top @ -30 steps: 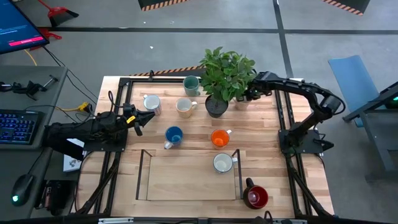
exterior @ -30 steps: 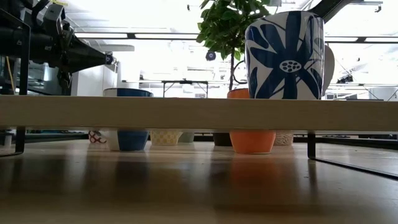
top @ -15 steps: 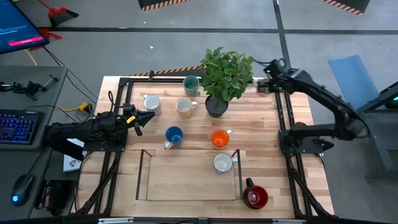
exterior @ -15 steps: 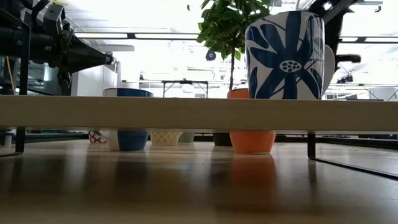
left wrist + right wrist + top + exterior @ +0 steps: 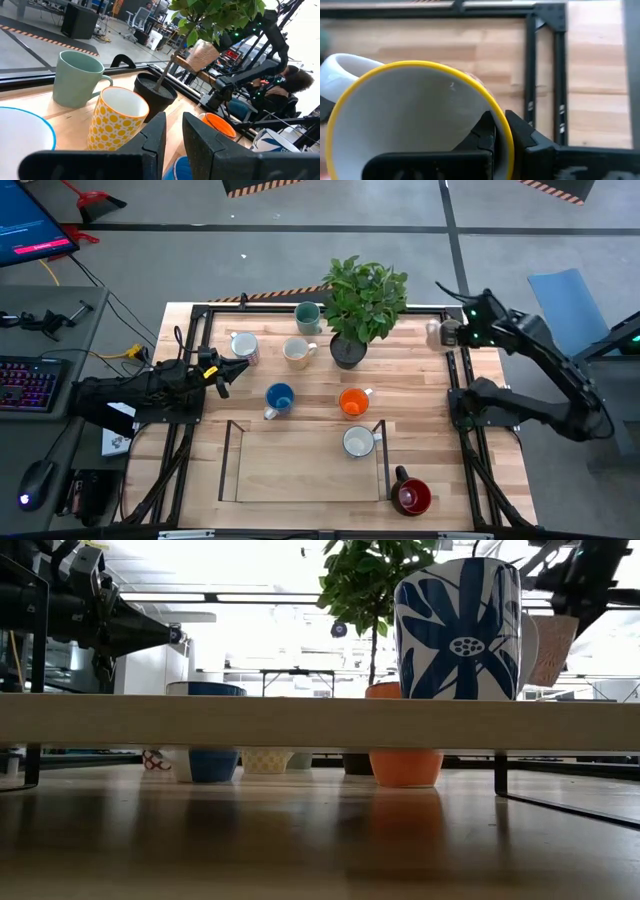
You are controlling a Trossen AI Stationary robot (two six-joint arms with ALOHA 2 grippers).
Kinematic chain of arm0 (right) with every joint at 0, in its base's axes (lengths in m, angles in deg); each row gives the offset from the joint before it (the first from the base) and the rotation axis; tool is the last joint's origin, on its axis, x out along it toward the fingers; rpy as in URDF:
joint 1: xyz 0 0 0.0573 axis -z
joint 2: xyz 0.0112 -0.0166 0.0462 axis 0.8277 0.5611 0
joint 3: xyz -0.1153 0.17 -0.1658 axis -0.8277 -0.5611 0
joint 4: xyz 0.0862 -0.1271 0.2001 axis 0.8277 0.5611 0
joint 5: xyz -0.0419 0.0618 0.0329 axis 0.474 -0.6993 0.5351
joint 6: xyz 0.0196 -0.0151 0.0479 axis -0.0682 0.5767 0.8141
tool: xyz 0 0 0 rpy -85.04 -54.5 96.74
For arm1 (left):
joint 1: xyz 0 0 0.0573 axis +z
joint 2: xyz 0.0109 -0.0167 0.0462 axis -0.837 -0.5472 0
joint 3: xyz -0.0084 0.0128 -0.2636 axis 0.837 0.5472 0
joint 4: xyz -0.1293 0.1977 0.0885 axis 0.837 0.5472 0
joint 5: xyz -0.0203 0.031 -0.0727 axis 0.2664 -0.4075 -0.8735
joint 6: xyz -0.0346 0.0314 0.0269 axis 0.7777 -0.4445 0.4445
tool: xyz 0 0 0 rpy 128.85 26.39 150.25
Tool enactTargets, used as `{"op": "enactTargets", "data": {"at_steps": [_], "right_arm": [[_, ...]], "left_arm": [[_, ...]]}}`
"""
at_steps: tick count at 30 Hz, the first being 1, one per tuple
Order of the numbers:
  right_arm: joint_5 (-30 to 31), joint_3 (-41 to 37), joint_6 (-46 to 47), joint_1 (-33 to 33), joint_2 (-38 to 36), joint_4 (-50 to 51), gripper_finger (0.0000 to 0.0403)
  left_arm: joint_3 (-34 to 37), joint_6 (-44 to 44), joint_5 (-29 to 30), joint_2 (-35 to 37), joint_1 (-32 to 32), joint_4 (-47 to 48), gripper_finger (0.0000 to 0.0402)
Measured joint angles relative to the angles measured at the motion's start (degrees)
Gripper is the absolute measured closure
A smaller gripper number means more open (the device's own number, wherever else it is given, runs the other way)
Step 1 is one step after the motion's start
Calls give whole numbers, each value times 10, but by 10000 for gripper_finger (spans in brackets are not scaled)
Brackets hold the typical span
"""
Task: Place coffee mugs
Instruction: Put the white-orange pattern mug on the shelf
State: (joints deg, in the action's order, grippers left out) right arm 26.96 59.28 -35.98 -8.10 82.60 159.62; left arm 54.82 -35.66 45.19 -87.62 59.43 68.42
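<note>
Mug, yellow-rimmed (image 5: 415, 125): clamped by its rim in right gripper (image 5: 455, 332), raised at upper right of the high view. Left gripper (image 5: 238, 367): mid-left, jaws narrowly parted, empty. Remaining mugs on table (image 5: 420, 430).

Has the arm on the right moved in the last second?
Yes. The right gripper, its fingers shut on a yellow-rimmed mug, has pulled away from the potted plant toward the table's right edge, lifted above it.

A potted plant (image 5: 362, 305) stands at the worktop's (image 5: 300, 470) far edge, with three mugs (image 5: 298, 351) to its left and four more (image 5: 355, 402) nearer the front; the right claw (image 5: 452, 333) holds another mug (image 5: 437, 333) above the far right corner.
</note>
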Motion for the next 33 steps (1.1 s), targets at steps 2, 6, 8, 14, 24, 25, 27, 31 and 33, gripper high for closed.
{"op": "enactTargets", "data": {"at_steps": [2,6,8,14,24,25,27,31,33], "right_arm": [[-22,0,-3,-13,-17,13,402],[-79,0,-5,-45,-44,36,403],[-120,0,0,-65,-52,31,403],[-203,0,37,-131,-59,-9,403],[-259,0,138,-285,-37,-139,403],[-255,0,145,-304,-28,-163,403],[-244,1,155,-343,-8,-206,403],[-214,1,166,-420,43,-283,403],[-199,1,165,-451,69,-335,403]], "left_arm": [[0,0,0,0,0,0,348],[0,0,0,0,0,0,348],[0,0,0,0,0,0,348],[0,0,0,0,0,0,348],[0,0,0,0,0,3,348],[0,0,0,0,0,3,348],[0,0,0,0,0,4,348],[0,0,0,0,0,4,348],[0,0,0,0,0,4,348]]}}
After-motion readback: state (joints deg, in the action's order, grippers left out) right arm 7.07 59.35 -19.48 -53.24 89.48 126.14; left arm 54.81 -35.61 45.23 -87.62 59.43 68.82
